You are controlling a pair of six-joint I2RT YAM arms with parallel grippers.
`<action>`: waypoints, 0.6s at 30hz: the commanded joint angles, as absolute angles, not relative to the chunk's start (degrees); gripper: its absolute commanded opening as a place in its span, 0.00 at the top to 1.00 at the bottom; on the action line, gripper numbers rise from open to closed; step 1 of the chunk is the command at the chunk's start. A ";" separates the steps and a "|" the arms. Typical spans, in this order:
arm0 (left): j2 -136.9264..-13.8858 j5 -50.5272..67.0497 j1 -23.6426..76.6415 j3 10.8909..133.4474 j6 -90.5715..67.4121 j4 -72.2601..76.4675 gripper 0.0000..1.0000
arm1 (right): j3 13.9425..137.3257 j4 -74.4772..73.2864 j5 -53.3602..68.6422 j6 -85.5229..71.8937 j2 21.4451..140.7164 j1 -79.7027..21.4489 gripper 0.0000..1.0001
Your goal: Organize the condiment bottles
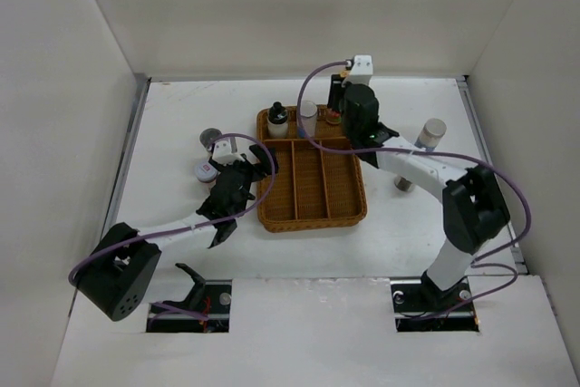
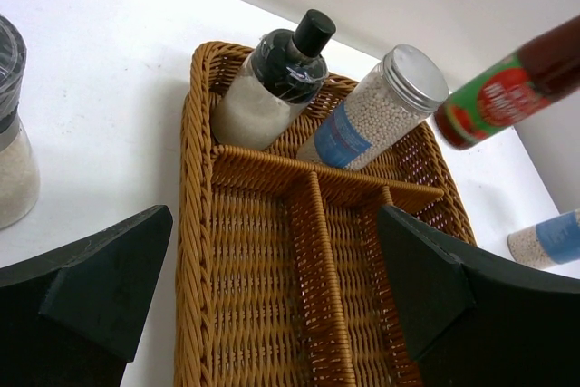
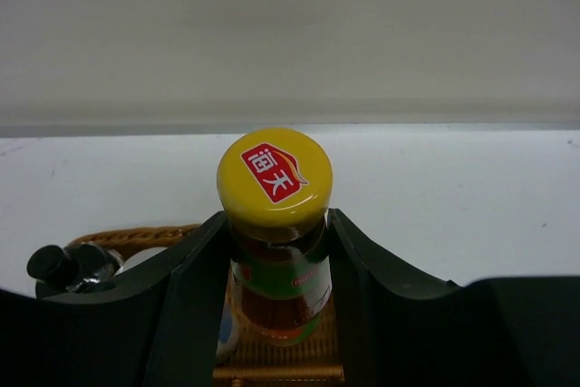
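My right gripper [image 3: 276, 260] is shut on the slim red bottle with the yellow cap [image 3: 275, 178], holding it by the neck over the back right part of the wicker tray [image 1: 313, 210]. From the left wrist that red bottle [image 2: 507, 88] hangs tilted above the tray. A black-capped bottle [image 2: 281, 79] and a blue-labelled jar with a silver lid [image 2: 376, 111] stand in the tray's back compartment. My left gripper [image 2: 272, 296] is open with nothing between its fingers, hovering over the tray's left edge [image 2: 195, 251]. In the top view it [image 1: 246, 165] sits beside the tray.
Two small jars [image 1: 211, 140] [image 1: 205, 170] stand left of the tray, close to my left gripper. A grey-lidded jar [image 1: 434, 133] and another small bottle [image 1: 403, 185] stand to the right, near my right arm. The three long front compartments [image 1: 313, 178] hold nothing.
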State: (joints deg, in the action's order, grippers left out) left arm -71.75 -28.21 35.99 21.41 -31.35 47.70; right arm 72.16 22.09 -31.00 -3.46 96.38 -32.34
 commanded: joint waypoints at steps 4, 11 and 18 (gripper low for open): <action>-71.10 -27.60 35.37 21.53 -31.90 50.45 0.00 | 76.11 30.23 -29.62 -7.03 101.86 -32.21 0.59; -71.89 -27.60 35.29 21.71 -31.90 50.54 0.00 | 73.75 33.92 -29.09 -8.00 105.91 -32.12 0.57; -72.42 -27.77 35.20 21.97 -31.90 50.54 0.00 | 68.82 36.30 -29.53 -8.35 105.21 -32.30 0.36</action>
